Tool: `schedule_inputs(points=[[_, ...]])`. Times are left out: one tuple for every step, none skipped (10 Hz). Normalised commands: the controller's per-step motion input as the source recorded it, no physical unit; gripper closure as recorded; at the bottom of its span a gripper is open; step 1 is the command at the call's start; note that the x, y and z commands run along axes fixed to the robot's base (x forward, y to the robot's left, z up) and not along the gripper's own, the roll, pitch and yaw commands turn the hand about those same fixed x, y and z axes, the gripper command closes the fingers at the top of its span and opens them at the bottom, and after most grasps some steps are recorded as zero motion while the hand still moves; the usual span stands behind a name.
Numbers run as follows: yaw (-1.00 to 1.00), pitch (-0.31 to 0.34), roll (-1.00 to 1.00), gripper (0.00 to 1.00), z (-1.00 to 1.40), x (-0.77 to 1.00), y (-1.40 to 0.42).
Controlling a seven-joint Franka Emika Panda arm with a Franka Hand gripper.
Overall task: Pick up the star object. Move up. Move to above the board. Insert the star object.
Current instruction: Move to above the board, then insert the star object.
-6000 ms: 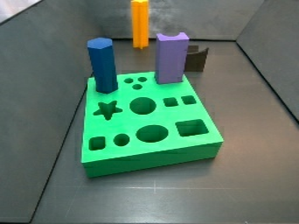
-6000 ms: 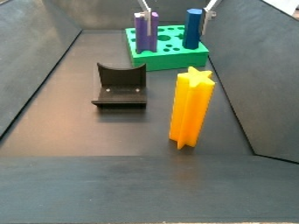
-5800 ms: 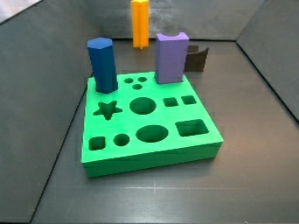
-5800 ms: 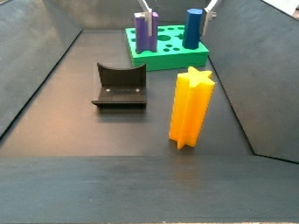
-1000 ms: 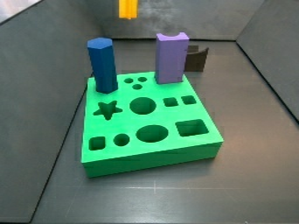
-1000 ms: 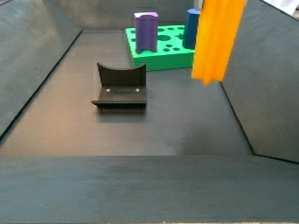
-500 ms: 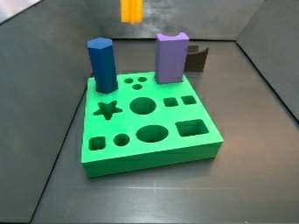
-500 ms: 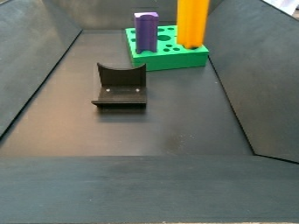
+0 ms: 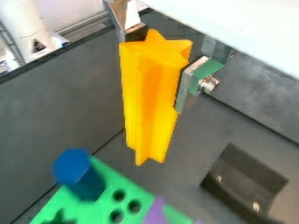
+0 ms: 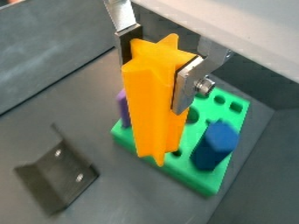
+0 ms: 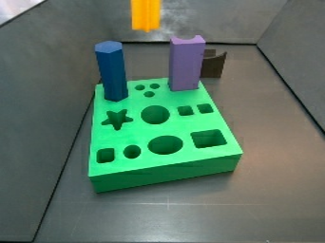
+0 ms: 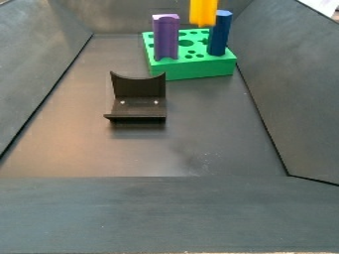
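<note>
My claw [image 9: 158, 74] is clamped on the star object [image 9: 149, 96], a silver finger [image 9: 193, 83] pressed flat against one ridged side and the other at its top edge; in both wrist views the orange prism hangs upright from me, clear of everything below. So the pick and the lift look done.

Beneath it lies the board [image 10: 222, 179], with the blue peg [image 10: 214, 144] and the purple peg [image 10: 122, 105] standing in it. The fixture [image 12: 135, 96] sits on the bench [image 12: 159, 149], apart from the board.

In a side view the star object [image 11: 147, 13] shows high up, near the board's far edge [image 11: 159, 128], well short of the star hole [image 11: 117, 119]. I judge the carry only partly made: left are getting over that hole, matching the ridges, and lowering in.
</note>
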Motion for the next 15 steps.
schedule_inputs(points=[[0.00, 0.098, 0.00, 1.00, 0.24, 0.17, -1.00], [0.01, 0.110, 0.00, 1.00, 0.24, 0.18, -1.00], [0.01, 0.123, 0.00, 1.00, 0.24, 0.21, -1.00], [0.01, 0.126, 0.00, 1.00, 0.24, 0.23, -1.00], [0.00, 0.125, 0.01, 1.00, 0.19, 0.20, -0.75], [0.01, 0.119, 0.01, 1.00, 0.15, 0.17, -0.56], [0.01, 0.094, 0.02, 1.00, 0.07, 0.10, -0.24], [0.01, 0.085, 0.02, 1.00, 0.06, 0.08, -0.18], [0.00, 0.000, 0.00, 1.00, 0.00, -0.03, 0.00], [-0.14, -0.033, 0.00, 1.00, -0.65, -0.45, 0.00], [-0.58, -0.053, -0.01, 1.00, -0.97, -0.58, -0.05], [-0.75, -0.020, 0.00, 1.00, -0.92, -0.39, 0.00], [-0.79, -0.004, 0.00, 1.00, -0.90, -0.35, 0.00], [-0.76, -0.020, 0.00, 1.00, -0.94, -0.39, 0.00], [-0.70, -0.084, -0.04, 1.00, -0.83, -0.37, -0.11]])
